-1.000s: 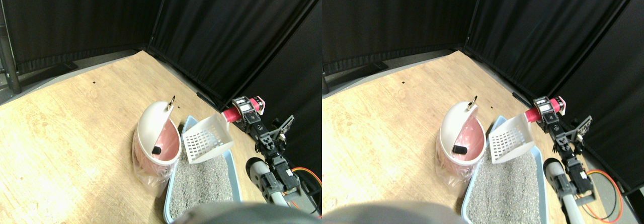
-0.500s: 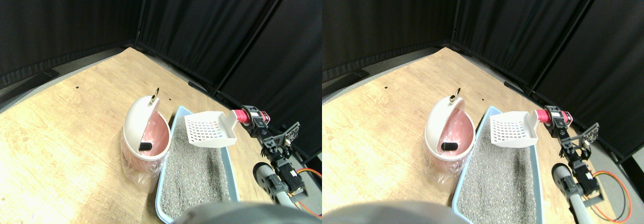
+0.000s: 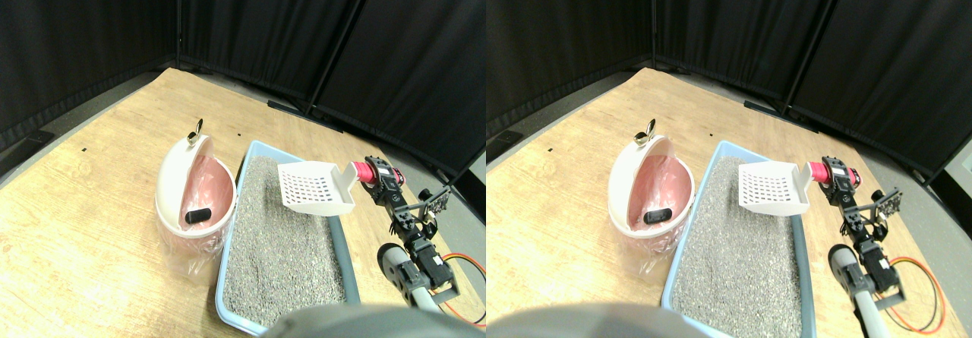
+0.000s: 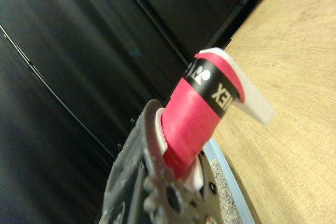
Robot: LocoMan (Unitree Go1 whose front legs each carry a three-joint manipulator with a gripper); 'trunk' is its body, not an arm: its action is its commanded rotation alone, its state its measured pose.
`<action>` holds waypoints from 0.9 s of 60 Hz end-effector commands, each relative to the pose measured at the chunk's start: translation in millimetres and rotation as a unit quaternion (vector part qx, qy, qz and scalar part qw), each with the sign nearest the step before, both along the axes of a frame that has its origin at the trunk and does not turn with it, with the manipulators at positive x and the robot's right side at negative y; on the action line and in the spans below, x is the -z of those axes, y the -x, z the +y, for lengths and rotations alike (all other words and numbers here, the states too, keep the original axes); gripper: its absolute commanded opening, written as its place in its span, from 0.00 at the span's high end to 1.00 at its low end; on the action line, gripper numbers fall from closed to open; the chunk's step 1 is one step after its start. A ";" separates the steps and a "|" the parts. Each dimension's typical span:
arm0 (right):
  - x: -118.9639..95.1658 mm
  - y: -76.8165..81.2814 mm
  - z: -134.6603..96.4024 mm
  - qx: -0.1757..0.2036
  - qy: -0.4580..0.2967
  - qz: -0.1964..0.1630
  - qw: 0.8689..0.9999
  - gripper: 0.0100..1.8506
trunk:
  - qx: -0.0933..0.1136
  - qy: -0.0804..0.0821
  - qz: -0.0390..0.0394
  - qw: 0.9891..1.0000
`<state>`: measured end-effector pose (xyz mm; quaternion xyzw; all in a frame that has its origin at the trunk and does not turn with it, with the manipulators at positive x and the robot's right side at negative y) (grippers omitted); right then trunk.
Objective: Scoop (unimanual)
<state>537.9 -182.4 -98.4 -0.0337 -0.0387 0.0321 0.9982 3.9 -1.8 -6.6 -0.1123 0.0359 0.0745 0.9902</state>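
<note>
The white slotted scoop hangs in the air over the far right part of the litter tray, its basket level, apparently empty, and clear of the grey litter below. Its handle, wrapped in red tape, is gripped by the right end effector, whose jaws are closed around it. The pale blue tray lies on the wooden floor. Just beside the tray's left edge stands a white bin with a pink liner and a tilted lid; a small dark object rests inside it. Black curtains enclose the far sides of the floor.
</note>
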 end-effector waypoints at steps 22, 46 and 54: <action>20.9 12.3 -15.7 0.015 -0.053 -0.026 0.998 0.97 | 0.015 -0.016 -0.010 1.000; 46.4 19.6 -24.0 0.035 -0.090 -0.001 0.995 0.97 | 0.019 -0.019 -0.004 1.000; 56.7 23.1 -25.5 0.043 -0.096 0.005 0.994 0.97 | 0.020 -0.020 -0.004 1.000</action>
